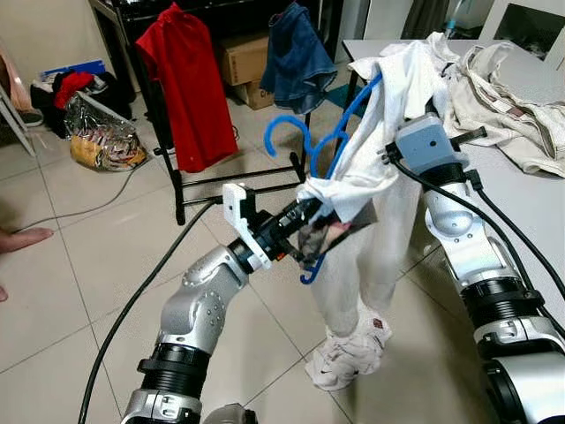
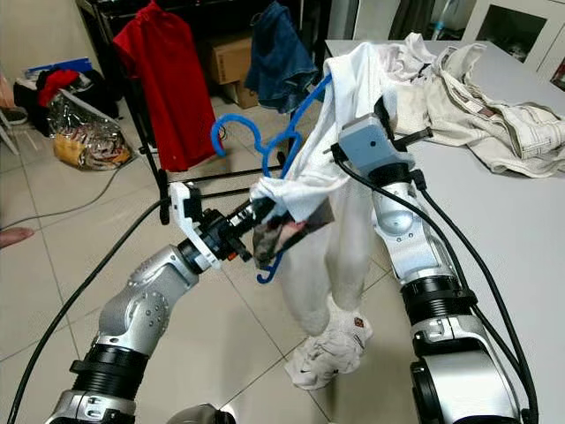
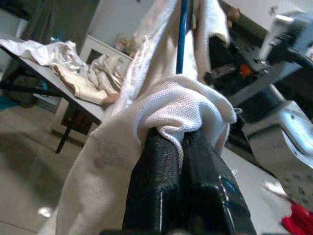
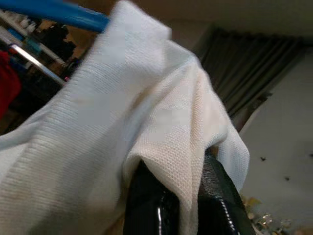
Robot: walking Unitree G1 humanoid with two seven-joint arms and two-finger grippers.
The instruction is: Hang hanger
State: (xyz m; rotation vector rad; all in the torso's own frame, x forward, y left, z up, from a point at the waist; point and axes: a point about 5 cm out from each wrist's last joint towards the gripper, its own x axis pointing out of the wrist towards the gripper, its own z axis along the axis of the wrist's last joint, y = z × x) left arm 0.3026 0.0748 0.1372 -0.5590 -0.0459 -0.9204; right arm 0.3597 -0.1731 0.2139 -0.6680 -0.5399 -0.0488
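Tiled floor (image 1: 79, 283), black clothes rack (image 1: 168, 132) ahead carrying a red shirt (image 1: 187, 84) and a denim garment (image 1: 296, 57); grey table (image 2: 521, 230) to the right. Left gripper (image 1: 322, 221) is pinched on a fold of the white shirt (image 1: 371, 168), blue hanger (image 1: 305, 141) bar running just above its jaws. Right gripper (image 4: 183, 193) nips the same shirt, cloth bunched between its jaws. Suggest: keep both pinches firm, raise the hook clear, aim it over the rail between the hung garments.
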